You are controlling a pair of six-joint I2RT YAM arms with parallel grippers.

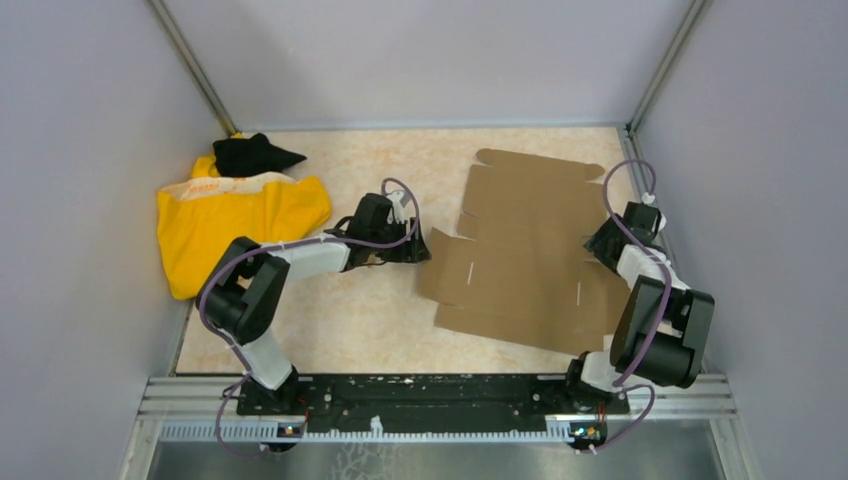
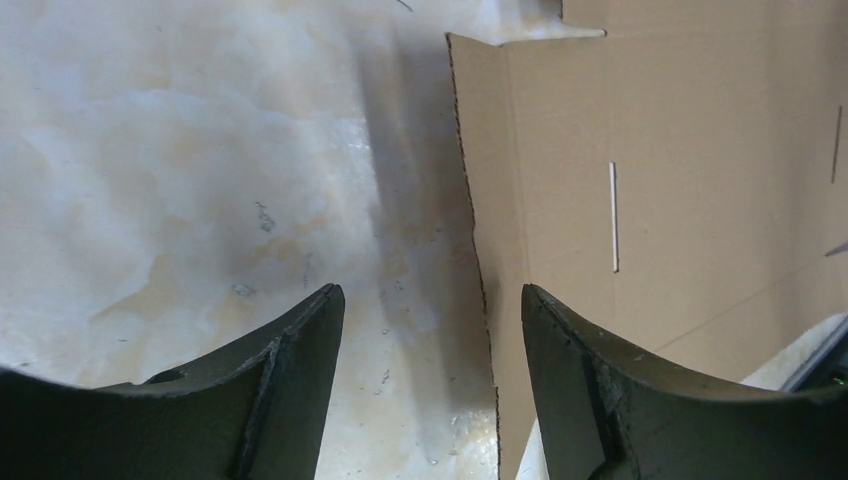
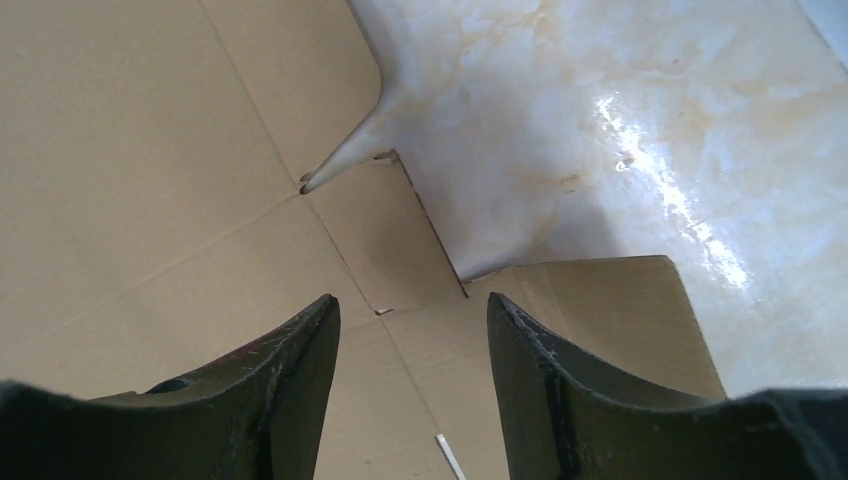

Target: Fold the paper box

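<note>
Top camera looks down from above the near edge; both wrist cameras closely face the shared paper box.

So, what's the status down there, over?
Left hand open, at paper box edge. Right hand open, over its right side. Box flat, unfolded. Yellow cloth lies apart.

My table is pale, marbled beige. The box lies flat on it as an unfolded sheet, at three o'clock from centre. A yellow cloth lies crumpled at ten o'clock, a black cloth at its far edge.
</note>
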